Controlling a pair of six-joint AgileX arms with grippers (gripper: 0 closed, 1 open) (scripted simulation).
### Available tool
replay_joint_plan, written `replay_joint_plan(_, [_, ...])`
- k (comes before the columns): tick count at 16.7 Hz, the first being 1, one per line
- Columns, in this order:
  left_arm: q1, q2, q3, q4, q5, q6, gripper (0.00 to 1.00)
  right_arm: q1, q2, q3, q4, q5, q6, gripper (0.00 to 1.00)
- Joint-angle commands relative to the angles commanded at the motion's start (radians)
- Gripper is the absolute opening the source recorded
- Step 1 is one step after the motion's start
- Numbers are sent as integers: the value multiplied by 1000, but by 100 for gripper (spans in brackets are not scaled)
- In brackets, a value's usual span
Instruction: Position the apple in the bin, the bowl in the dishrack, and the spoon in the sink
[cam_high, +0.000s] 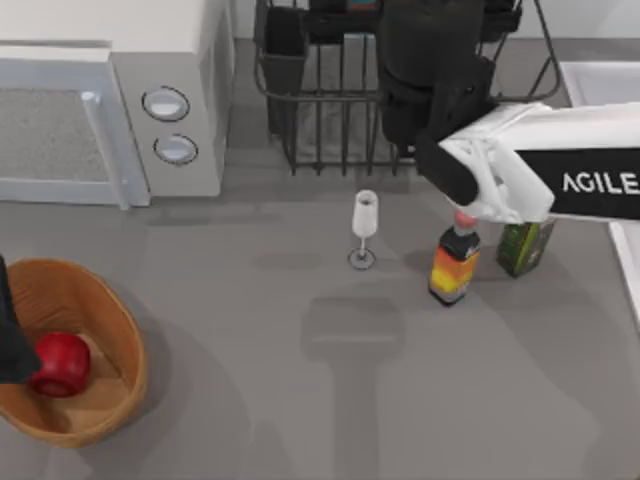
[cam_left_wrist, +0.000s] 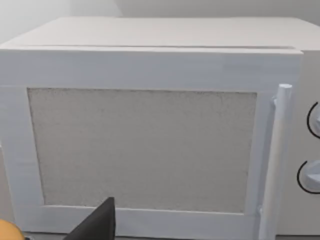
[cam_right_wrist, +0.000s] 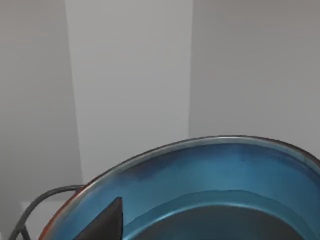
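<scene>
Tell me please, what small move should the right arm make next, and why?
Probably lower the bowl a little into the dishrack and then let go. The top view shows the right arm reaching over the dishrack, and the right wrist view shows the bowl close under that gripper with a dishrack wire beside its rim. The apple already lies in the bin.

One apple (cam_high: 60, 363) in one bin (cam_high: 112, 312). One microwave (cam_high: 110, 100) with two knobs (cam_high: 166, 104). One dishrack (cam_high: 320, 110), one bowl (cam_right_wrist: 210, 185), one wine glass (cam_high: 364, 226), one bottle (cam_high: 454, 265), one green carton (cam_high: 524, 248), one sink (cam_high: 600, 82).
</scene>
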Motion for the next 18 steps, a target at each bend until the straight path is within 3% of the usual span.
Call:
replay_joint_plan(5, [0,0,0,0,0,0,100,-17,-50,-37,-17,-21,2,100])
replay_joint_plan(9, [0,0,0,0,0,0,100,-89,-251,-176,-87,-92,4,100])
replay_joint_plan(18, [0,0,0,0,0,0,100,-355,-1212,-765,-412,-364,-25,100])
